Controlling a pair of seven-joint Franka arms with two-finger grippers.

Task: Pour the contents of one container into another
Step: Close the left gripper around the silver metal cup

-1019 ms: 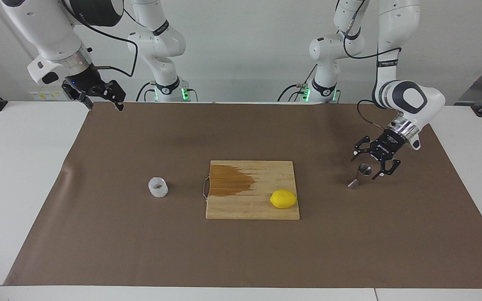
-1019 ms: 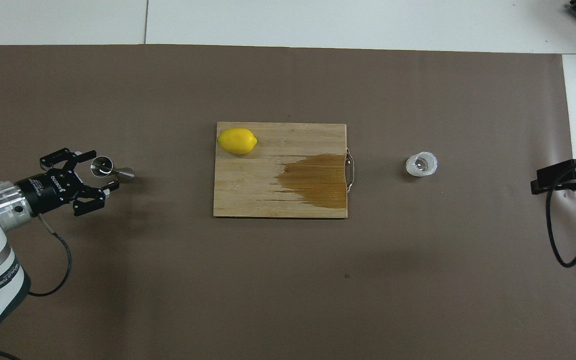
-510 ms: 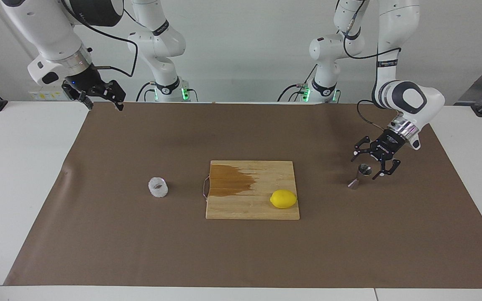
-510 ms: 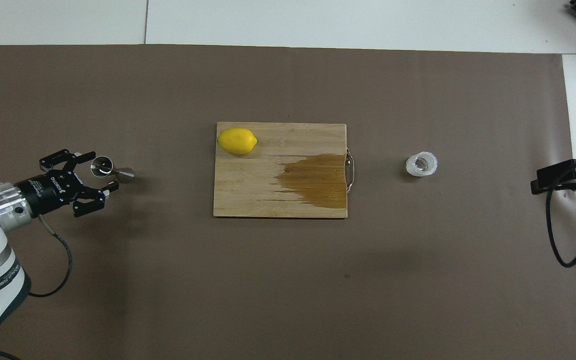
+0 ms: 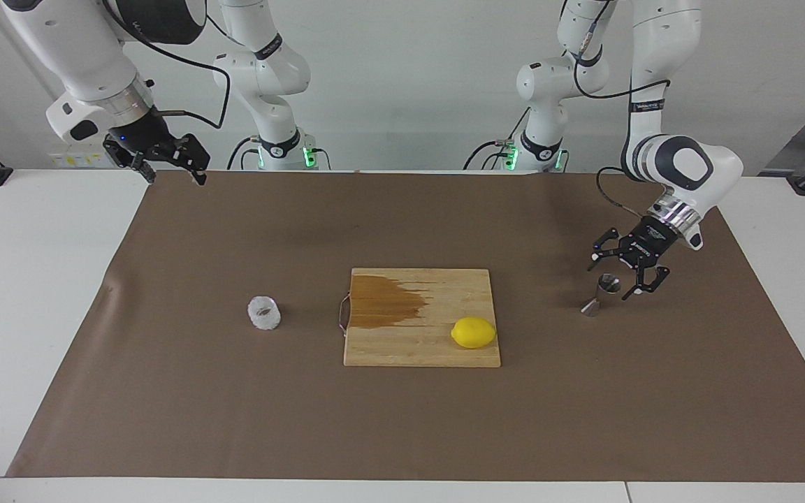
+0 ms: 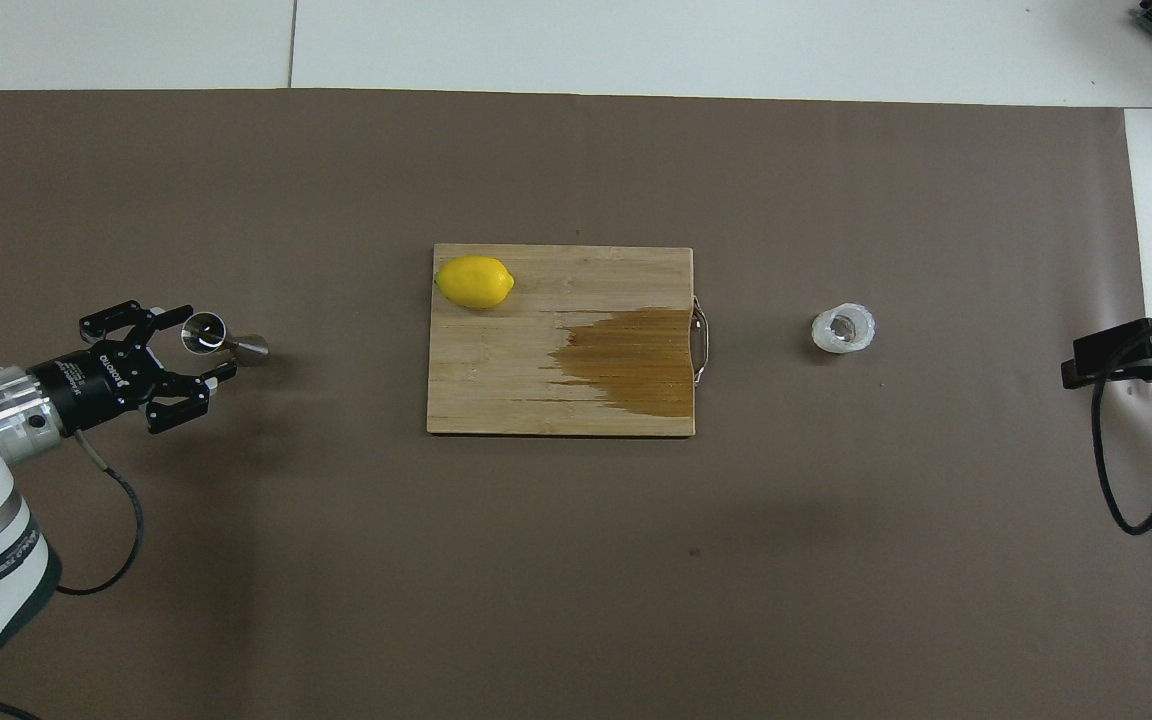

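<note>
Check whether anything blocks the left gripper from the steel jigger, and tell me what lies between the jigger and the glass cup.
Nothing blocks it: the left gripper, fingers open, already straddles the jigger. Between jigger and glass cup lies the cutting board with a lemon.

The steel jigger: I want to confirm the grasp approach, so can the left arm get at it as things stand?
Probably yes. The left gripper sits open right at the steel jigger, fingers either side of its upper cone, with only bare brown mat around it.
</note>
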